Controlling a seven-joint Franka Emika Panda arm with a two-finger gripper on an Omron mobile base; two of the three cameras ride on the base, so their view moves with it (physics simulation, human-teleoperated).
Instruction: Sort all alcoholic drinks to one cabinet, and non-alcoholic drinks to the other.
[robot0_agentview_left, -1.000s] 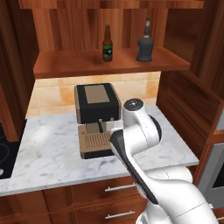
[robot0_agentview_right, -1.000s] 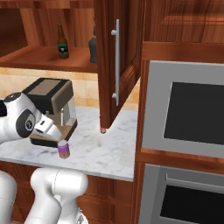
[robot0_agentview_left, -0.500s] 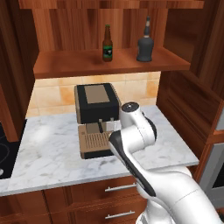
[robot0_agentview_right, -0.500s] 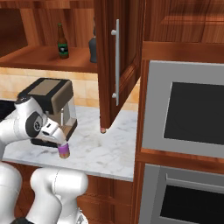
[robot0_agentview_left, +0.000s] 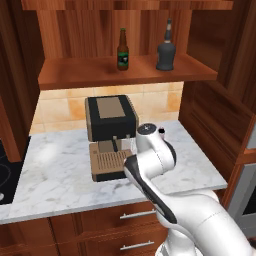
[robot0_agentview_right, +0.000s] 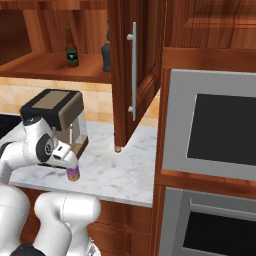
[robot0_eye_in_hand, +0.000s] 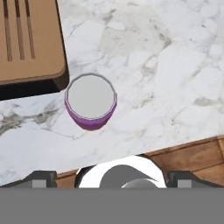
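White arm folded above purple can (robot0_eye_in_hand: 90, 101)

Domestic kitchen, rendered. White marble counter (robot0_agentview_left: 60, 175) over wood drawers (robot0_agentview_left: 125, 220) with silver handles. Coffee machine (robot0_agentview_left: 111, 135) standing on it, tan tiled backsplash (robot0_agentview_left: 55, 107) behind. Reddish-brown wall cabinet (robot0_agentview_left: 125, 70) at 12 o'clock holds a beer bottle (robot0_agentview_left: 122, 50). Built-in ovens (robot0_agentview_right: 215, 130) stacked at 3 o'clock in right base view.

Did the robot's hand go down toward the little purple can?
Yes. In the right base view the end effector has dropped lower against the coffee machine and now sits right over the purple can.
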